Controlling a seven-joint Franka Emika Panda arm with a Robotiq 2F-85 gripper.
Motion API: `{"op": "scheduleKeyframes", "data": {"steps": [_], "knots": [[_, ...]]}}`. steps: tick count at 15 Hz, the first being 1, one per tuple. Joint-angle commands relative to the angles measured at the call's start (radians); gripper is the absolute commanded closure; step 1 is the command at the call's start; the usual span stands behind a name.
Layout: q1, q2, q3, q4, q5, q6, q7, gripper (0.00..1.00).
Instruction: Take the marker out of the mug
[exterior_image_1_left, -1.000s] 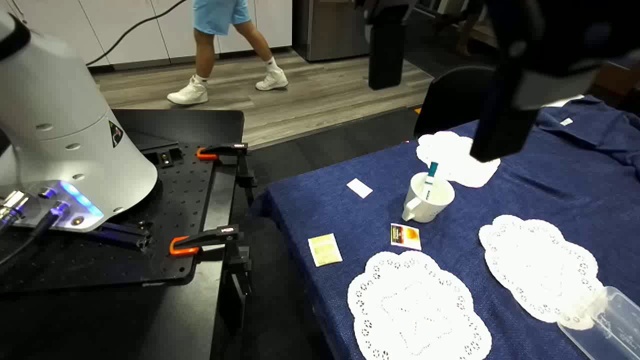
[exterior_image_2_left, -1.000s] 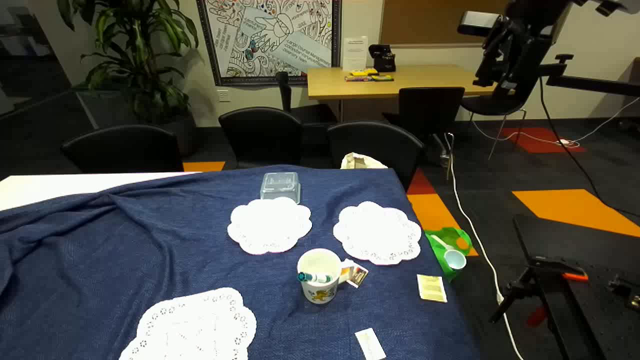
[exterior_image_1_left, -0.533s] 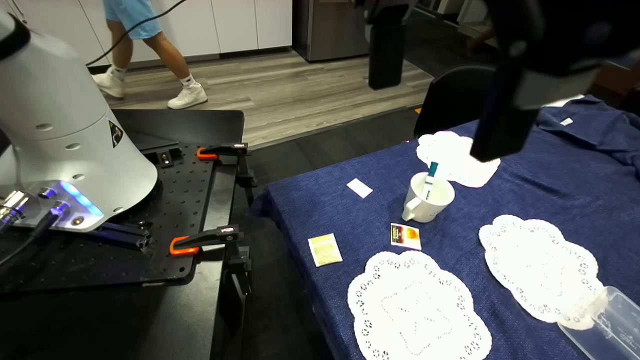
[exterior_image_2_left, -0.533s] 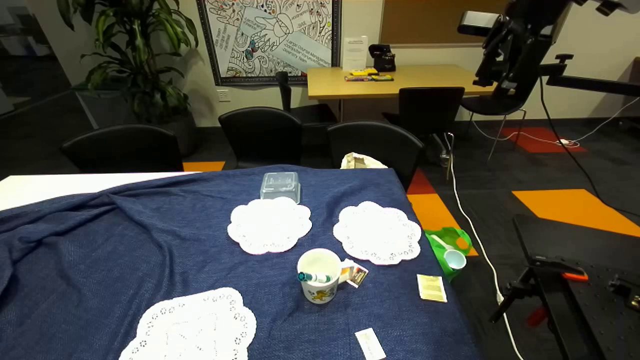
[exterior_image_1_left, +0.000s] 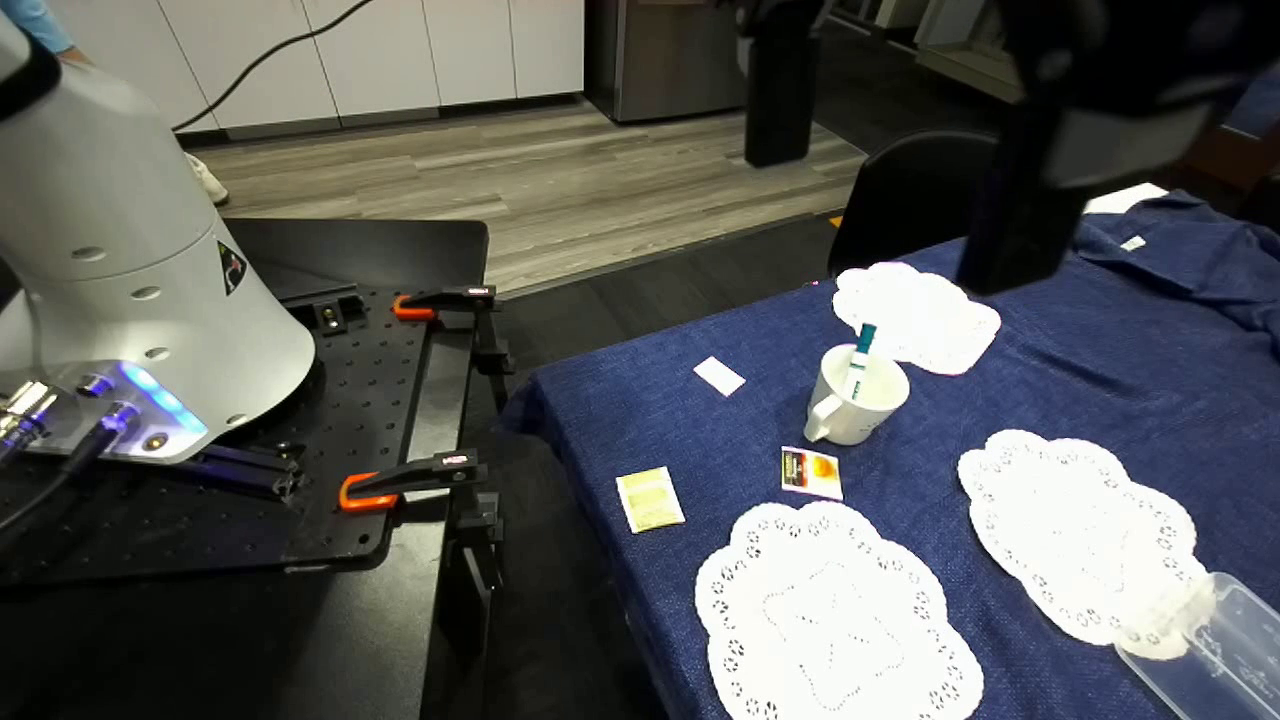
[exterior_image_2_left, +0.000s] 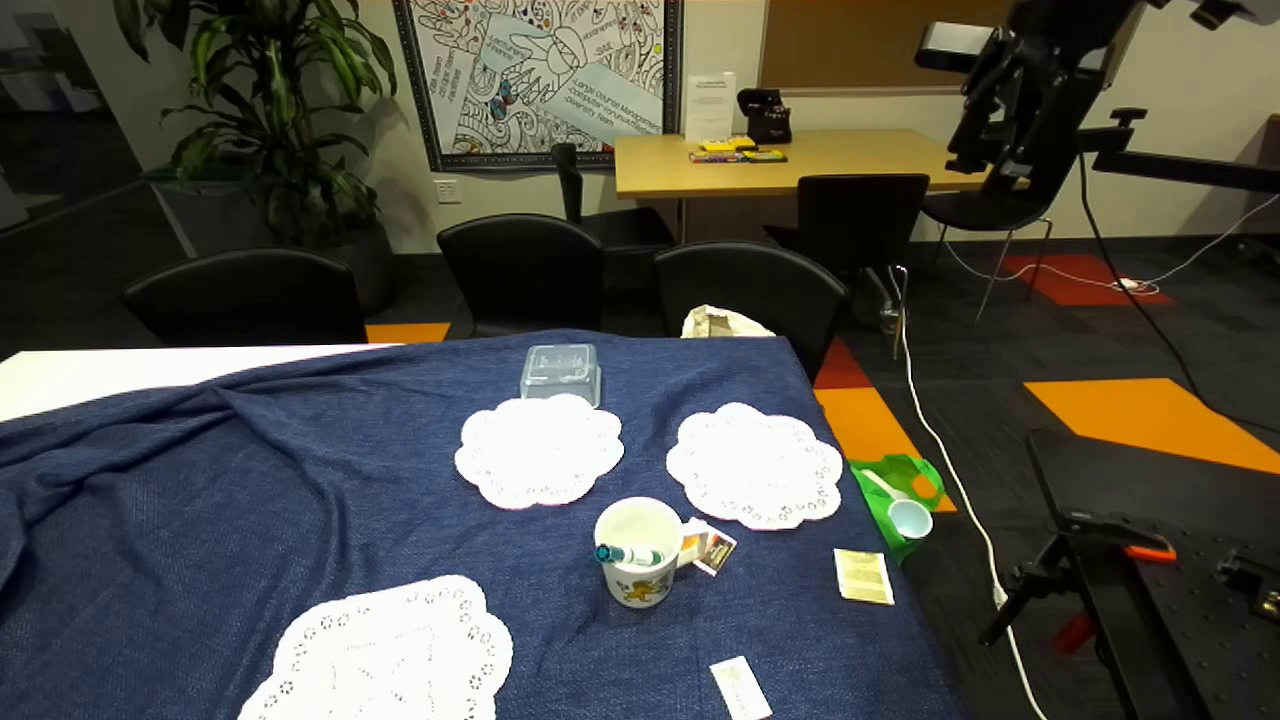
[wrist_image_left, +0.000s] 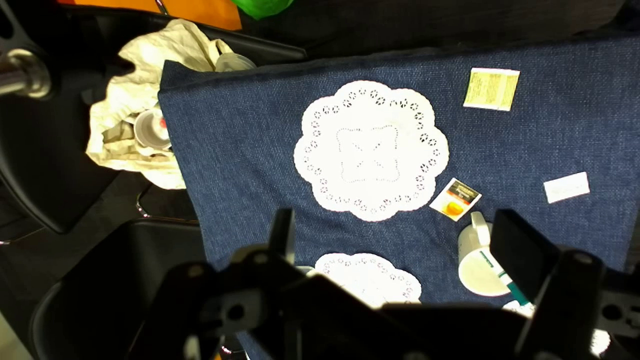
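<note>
The white mug (exterior_image_1_left: 840, 418) stands upright on the blue cloth, and it also shows in the other views (exterior_image_2_left: 640, 588) (wrist_image_left: 479, 276). The marker (exterior_image_1_left: 860, 362) leans inside it, its teal cap sticking out above the rim; it also shows in an exterior view (exterior_image_2_left: 630, 555). My gripper (exterior_image_1_left: 893, 222) is open and empty, high above the table and apart from the mug. In the wrist view the gripper (wrist_image_left: 396, 220) has its fingers wide apart. Its right finger covers part of the mug's right side and of the marker (wrist_image_left: 504, 276).
White lace doilies (exterior_image_2_left: 755, 467) (exterior_image_2_left: 540, 450) (exterior_image_2_left: 390, 660) lie around the mug. Tea packets (exterior_image_1_left: 812, 473) (exterior_image_1_left: 650, 500) and a small white packet (exterior_image_1_left: 719, 376) lie near it. A clear plastic box (exterior_image_2_left: 560, 370) stands behind a doily. Black chairs (exterior_image_2_left: 750, 290) stand beyond the table edge.
In an exterior view my gripper has moved slightly up and to the right, still open. The mug and marker have not moved. A walking person has passed almost out of view behind the arm's base.
</note>
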Motion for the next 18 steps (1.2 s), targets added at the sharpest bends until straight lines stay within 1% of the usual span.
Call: {"op": "scheduleKeyframes", "data": {"steps": [1,4,9,12,14,18], "knots": [[0.028,0.036,0.027,0.038,-0.014,0.02,-0.003,0.0],[0.065,0.085,0.031,0.077,0.002,0.038,-0.024,0.0],[0.129,0.19,0.033,0.142,0.029,0.121,-0.069,0.0],[0.151,0.25,0.042,0.169,0.048,0.183,-0.074,0.0],[0.16,0.285,0.05,0.18,0.073,0.194,-0.072,0.0],[0.179,0.342,0.067,0.166,0.135,0.245,-0.103,0.0]]}}
